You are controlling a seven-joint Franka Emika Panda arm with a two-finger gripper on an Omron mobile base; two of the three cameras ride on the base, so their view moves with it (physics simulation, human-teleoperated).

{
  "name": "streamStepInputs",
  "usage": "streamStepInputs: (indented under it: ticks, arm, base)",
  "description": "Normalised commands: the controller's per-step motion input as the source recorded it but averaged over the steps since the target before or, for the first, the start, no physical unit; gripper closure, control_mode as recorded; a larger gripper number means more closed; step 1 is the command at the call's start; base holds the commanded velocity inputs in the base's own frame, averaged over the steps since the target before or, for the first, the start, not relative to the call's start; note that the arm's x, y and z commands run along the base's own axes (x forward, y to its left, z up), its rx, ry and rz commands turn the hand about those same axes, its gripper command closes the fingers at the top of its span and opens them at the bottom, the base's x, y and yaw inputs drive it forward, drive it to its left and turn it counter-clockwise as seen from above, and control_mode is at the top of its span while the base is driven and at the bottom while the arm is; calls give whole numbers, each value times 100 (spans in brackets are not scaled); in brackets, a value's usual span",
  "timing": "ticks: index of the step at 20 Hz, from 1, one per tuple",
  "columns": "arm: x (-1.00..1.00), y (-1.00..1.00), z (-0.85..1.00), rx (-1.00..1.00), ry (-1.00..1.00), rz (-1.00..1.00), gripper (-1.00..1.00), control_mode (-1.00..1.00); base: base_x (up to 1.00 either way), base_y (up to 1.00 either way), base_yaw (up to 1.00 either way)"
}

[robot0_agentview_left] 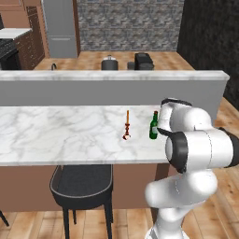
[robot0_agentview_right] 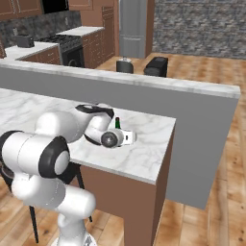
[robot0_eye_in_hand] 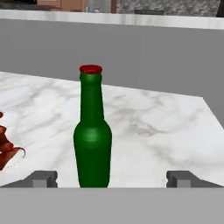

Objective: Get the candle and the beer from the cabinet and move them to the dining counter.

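Note:
The beer [robot0_eye_in_hand: 92, 140], a dark green bottle with a red cap, stands upright on the white marble dining counter [robot0_eye_in_hand: 166, 127]. My gripper [robot0_eye_in_hand: 112, 179] is open, one fingertip on each side of the bottle and well apart from it. From the left base the beer [robot0_agentview_left: 153, 127] is just left of my forearm. The orange candle [robot0_agentview_left: 127, 125] stands on its dark red holder a little further left on the dining counter [robot0_agentview_left: 56, 130]. Its holder [robot0_eye_in_hand: 8, 151] shows at the hand view's left edge. From the right base the arm hides all but the beer's top [robot0_agentview_right: 117, 122].
A grey raised wall [robot0_agentview_left: 93, 91] backs the counter. A black stool [robot0_agentview_left: 81, 184] stands under its near edge. The counter ends at a corner [robot0_agentview_right: 170, 122] just right of the bottle. Brown kitchen cabinets [robot0_agentview_right: 19, 7], a stove [robot0_agentview_right: 67, 48] and a fridge [robot0_agentview_left: 60, 28] lie far behind.

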Motion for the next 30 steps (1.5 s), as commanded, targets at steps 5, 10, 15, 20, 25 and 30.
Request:
streamStepInputs:
  ticks: [5, 10, 15, 20, 25, 30]
  arm:
    - [-6, -3, 89, 0, 17, -21, -100, -100]
    - [0, 0, 100, 0, 23, -25, -100, -100]
    - [-21, -11, 100, 4, 25, -20, -100, -100]
    - [-8, -21, 100, 5, 24, -11, -100, -100]
    - [0, -9, 100, 5, 24, -9, -100, -100]
    - [-1, -1, 100, 4, 24, -8, -100, -100]
  base:
    - [0, 0, 0]
    - [0, 0, 0]
    - [0, 0, 0]
    - [0, 0, 0]
    - [0, 0, 0]
    - [0, 0, 0]
